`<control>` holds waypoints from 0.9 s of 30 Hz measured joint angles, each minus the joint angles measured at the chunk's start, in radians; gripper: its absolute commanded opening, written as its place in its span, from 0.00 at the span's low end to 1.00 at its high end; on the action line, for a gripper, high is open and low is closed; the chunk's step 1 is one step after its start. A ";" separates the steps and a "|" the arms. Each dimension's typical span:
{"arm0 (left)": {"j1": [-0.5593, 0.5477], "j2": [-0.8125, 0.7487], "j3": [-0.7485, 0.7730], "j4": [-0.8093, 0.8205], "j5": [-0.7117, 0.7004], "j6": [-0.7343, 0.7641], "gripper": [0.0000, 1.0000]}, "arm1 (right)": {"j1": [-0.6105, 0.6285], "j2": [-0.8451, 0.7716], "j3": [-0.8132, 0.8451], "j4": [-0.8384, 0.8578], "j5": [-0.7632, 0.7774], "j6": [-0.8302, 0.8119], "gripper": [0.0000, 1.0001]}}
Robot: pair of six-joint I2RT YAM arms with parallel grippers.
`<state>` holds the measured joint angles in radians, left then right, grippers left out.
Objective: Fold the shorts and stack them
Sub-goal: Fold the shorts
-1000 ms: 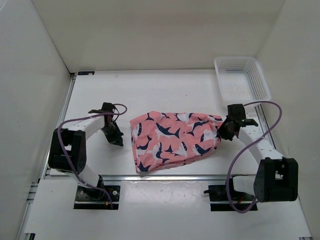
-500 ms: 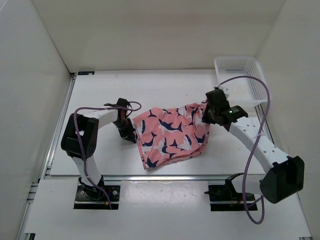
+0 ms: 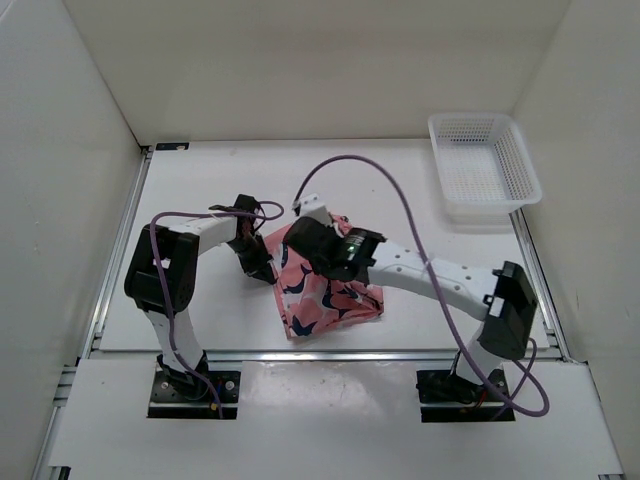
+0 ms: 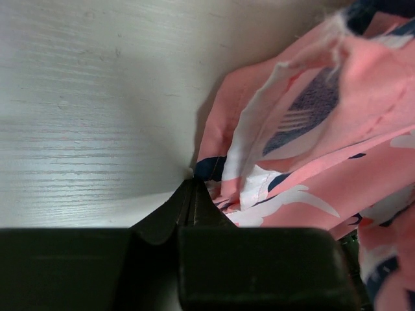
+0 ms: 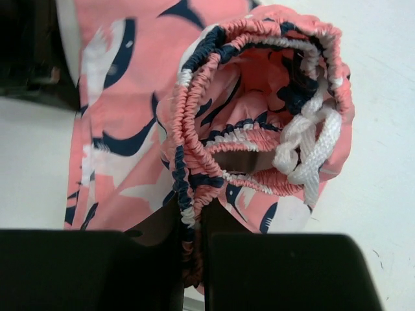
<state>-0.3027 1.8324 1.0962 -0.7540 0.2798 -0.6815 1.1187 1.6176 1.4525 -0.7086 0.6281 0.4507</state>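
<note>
Step in hand, as I read it: 1st fold, waist end carried over onto the leg end. The soft salmon-pink fabric shorts (image 3: 335,298) w/ navy & white whale print lie on the white table (image 3: 200,190), a bit left of centre & nearer the front edge, partly doubled over.

The black two-finger right gripper (image 3: 305,236) stretches far across to the left side & is clamped narrow on the gathered elastic waistband (image 5: 185,162). Wrist view shows the band bunched into a ring above the fingers, w/ the white braided drawstring (image 5: 311,149) looped loose on its right side.

The left gripper (image 3: 262,270) sits at the shorts' left edge, jaws closed to a point right at the hem. Can't tell if cloth is nipped between the tips or only pinned to the table.

To do it well, imo:
- The left side is the anchor, so don't lift it till the top layer is down.
- Bunched like this the waistband would drop in a lump, so tug gently outward to spread it first.
- Lower it flat onto the lower layer, edges lined up, before letting go.
- Watch the drawstring, which may snag a finger on release.
- The right arm is at long reach, so go slow.

The white plastic mesh basket (image 3: 470,117) in the far right corner is well apart, no obstacle.
</note>
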 measured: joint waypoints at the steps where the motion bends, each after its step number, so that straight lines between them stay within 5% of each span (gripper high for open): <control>1: 0.000 0.000 0.000 0.000 0.000 0.000 0.10 | 0.021 0.030 0.008 0.000 0.006 -0.007 0.01; 9: 0.005 0.000 0.000 0.000 0.001 0.000 0.10 | 0.089 0.248 0.074 0.007 0.004 -0.050 0.01; 11: 0.011 -0.004 -0.001 0.003 0.002 0.000 0.10 | 0.095 0.281 0.081 0.007 -0.018 -0.057 0.38; 12: 0.017 -0.008 -0.003 0.006 0.001 0.001 0.13 | 0.098 0.293 0.090 0.008 -0.032 -0.065 0.71; 15: 0.063 -0.025 -0.006 0.008 -0.004 0.020 0.33 | 0.101 0.298 0.103 0.010 -0.060 -0.070 0.83; 18: 0.138 -0.060 -0.004 -0.005 -0.010 0.048 0.41 | 0.103 0.260 0.103 0.014 -0.080 -0.069 0.84; 21: 0.198 -0.098 0.028 -0.047 -0.027 0.076 0.46 | 0.097 0.146 0.066 0.027 -0.099 -0.055 0.56; 22: 0.206 -0.116 0.045 -0.064 -0.036 0.083 0.44 | 0.090 0.091 0.045 0.028 -0.107 -0.042 0.33; 25: 0.182 -0.186 0.118 -0.115 -0.063 0.101 0.22 | 0.034 -0.080 -0.041 0.051 -0.136 0.013 0.05; 27: 0.120 -0.233 0.178 -0.140 -0.072 0.108 0.10 | -0.045 -0.169 -0.112 0.071 -0.173 0.056 0.01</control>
<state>-0.1829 1.5997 1.2739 -0.8940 0.2081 -0.5739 1.0737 1.4490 1.3403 -0.6380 0.4549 0.5072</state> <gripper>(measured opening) 0.205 0.048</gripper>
